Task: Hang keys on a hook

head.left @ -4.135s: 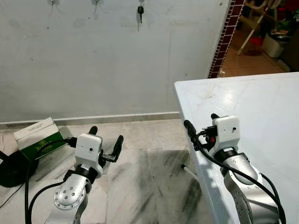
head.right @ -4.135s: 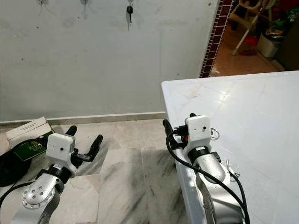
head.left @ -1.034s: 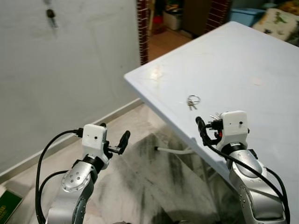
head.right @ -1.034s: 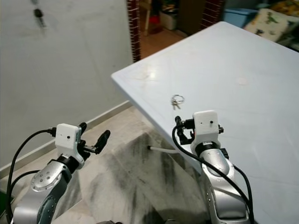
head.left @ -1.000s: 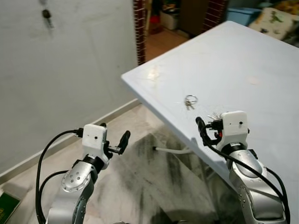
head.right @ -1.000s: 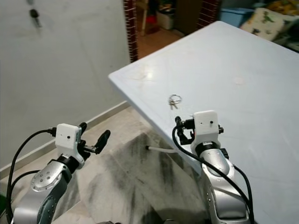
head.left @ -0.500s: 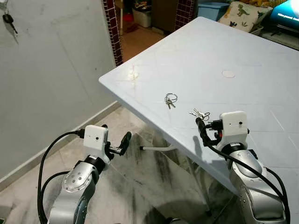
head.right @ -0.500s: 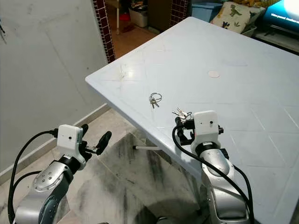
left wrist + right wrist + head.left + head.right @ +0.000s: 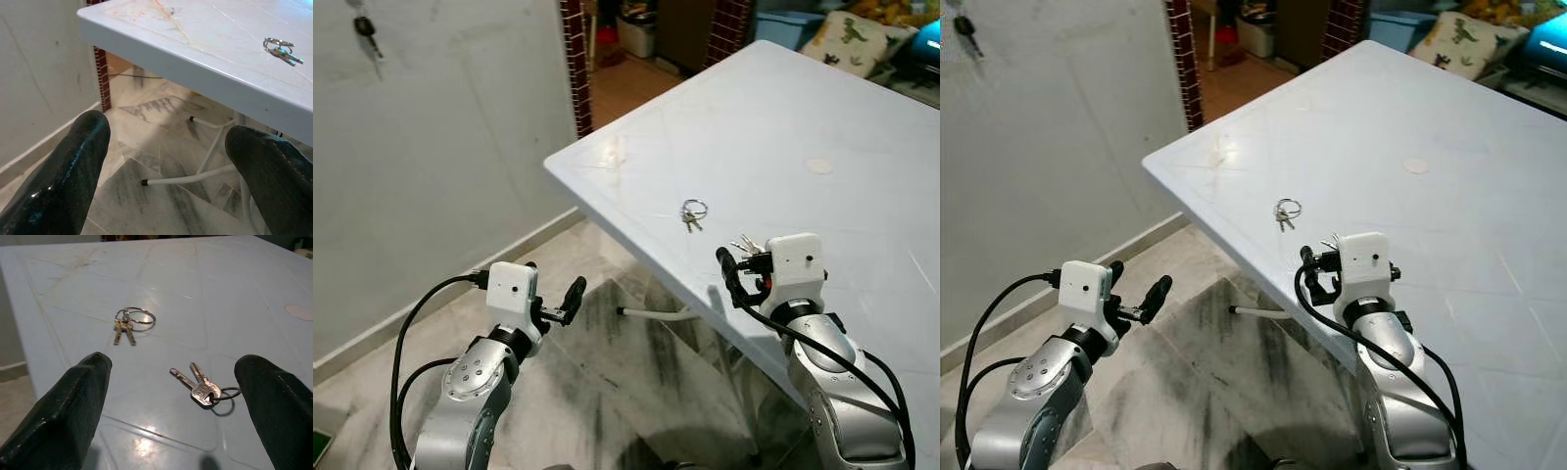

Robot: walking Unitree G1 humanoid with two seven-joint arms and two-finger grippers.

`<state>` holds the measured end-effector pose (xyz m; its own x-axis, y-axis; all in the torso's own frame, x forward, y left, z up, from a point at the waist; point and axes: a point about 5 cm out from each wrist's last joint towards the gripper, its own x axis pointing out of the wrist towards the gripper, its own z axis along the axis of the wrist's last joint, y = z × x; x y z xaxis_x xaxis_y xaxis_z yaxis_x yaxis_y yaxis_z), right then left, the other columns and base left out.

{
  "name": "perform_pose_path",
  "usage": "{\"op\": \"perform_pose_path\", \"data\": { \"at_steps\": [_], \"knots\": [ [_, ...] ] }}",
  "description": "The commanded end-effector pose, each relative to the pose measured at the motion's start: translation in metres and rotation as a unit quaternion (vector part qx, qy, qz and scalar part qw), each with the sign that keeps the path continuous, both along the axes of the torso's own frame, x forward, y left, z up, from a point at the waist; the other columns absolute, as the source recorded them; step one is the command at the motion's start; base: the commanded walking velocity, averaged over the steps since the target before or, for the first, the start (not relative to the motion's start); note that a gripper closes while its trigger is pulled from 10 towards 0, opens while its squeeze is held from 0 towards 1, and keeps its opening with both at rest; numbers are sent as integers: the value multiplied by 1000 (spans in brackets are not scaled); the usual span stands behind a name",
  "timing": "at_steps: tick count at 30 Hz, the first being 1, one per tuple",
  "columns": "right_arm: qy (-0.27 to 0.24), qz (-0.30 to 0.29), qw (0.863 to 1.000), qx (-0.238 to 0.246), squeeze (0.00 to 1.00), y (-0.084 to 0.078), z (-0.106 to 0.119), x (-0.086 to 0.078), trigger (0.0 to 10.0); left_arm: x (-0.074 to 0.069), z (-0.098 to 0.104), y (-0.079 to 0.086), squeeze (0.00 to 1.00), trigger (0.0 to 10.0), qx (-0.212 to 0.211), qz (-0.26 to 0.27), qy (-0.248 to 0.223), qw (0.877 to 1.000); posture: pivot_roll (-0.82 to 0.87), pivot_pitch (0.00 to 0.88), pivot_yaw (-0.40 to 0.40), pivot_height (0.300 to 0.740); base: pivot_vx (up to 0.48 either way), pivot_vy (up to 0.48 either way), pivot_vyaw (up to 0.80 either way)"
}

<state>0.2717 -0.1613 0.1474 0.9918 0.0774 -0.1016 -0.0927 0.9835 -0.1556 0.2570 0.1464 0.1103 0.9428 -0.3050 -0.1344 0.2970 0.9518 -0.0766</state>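
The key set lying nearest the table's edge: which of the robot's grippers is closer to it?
Right. The right gripper hovers open just before the key set; the left gripper is off the table, over the floor.

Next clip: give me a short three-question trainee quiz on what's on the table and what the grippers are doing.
1. True or false: the right gripper is shut on a key set.
2. How many key sets lie on the white table?
3. Which set is closer to the right gripper: A) near keys B) far keys?

Key: 1 false, it is open above the table. 2 two. 3 A. The left gripper hangs open over the floor.
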Motion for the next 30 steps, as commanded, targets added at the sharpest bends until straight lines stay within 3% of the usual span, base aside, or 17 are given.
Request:
{"op": "perform_pose_path", "data": {
  "at_steps": [1, 12, 30],
  "knots": [
    [3, -3, 1000, 0, 0, -2, -2, -1, 10000, -2, -3, 2, 0, 10000, 2, -3, 8, 1000, -34, 122, 32, 740, 0, 0, 0],
    [6, -1, 1000, 3, 0, -1, -2, 1, 10000, -1, -2, -1, 0, 10000, 0, -10, 4, 1000, -30, 116, 25, 740, 0, 0, 0],
    [8, 6, 1000, 3, 0, 1, -3, 2, 10000, -1, -2, -2, 0, 10000, -7, -14, 3, 1000, -34, 113, 24, 740, 0, -376, 0]
  ]
}}
